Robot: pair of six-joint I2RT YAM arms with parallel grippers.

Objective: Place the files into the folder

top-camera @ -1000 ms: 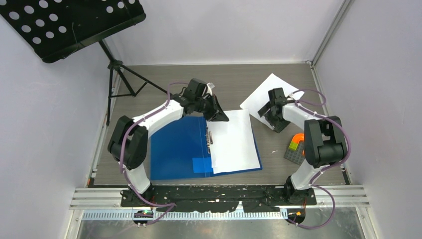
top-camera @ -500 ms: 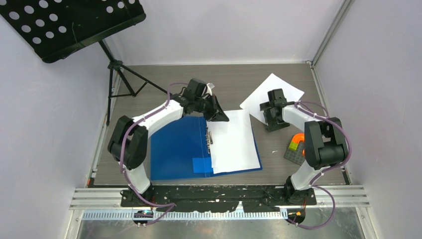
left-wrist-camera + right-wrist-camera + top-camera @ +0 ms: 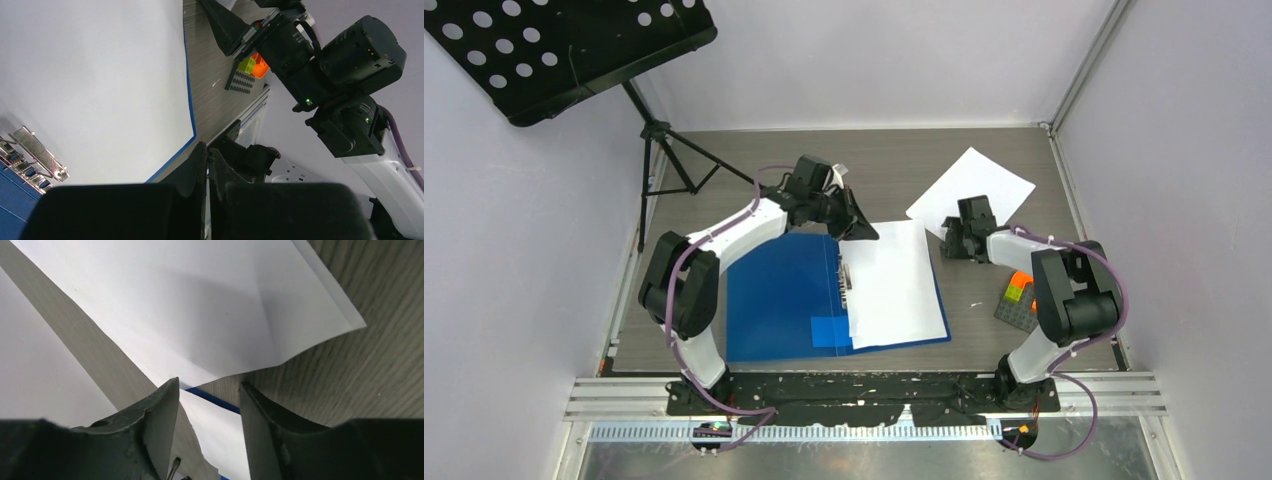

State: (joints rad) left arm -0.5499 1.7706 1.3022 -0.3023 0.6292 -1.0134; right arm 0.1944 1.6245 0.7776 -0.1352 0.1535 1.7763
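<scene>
From above, we see the folder point(image 3: 779, 300) lying open and flat in the middle of the table point(image 3: 884, 150), its blue left leaf bare. Filed paper point(image 3: 896, 285) covers its right leaf. The left gripper point(image 3: 859, 228) sits over the far left corner of that paper, by the spine. A loose sheet point(image 3: 972, 185) lies on the table just to the right and farther back, turned at an angle, its left corner at the folder's far right corner. The right gripper point(image 3: 952, 240) is at that sheet's near corner, between the sheet and the folder's right edge. Toy blocks point(image 3: 1018, 293) lie beside the right arm, and a music stand point(image 3: 564, 50) stands in the far left corner.

From the left wrist, we see the left gripper point(image 3: 206, 150) with its fingers pressed together and nothing showing between them. Beyond them the filed paper point(image 3: 100, 75) spreads white, with the folder's blue rim point(image 3: 191, 115) along its edge and the metal clip point(image 3: 37, 152) at the left.

From the right wrist, we see the right gripper point(image 3: 209, 390) with its fingers point(image 3: 150, 412) apart and a clear gap between them. The loose sheet point(image 3: 200, 305) fills the view ahead, its near edge curled just beyond the tips. We cannot tell whether they touch it. A strip of the folder point(image 3: 212, 399) shows through the gap.
</scene>
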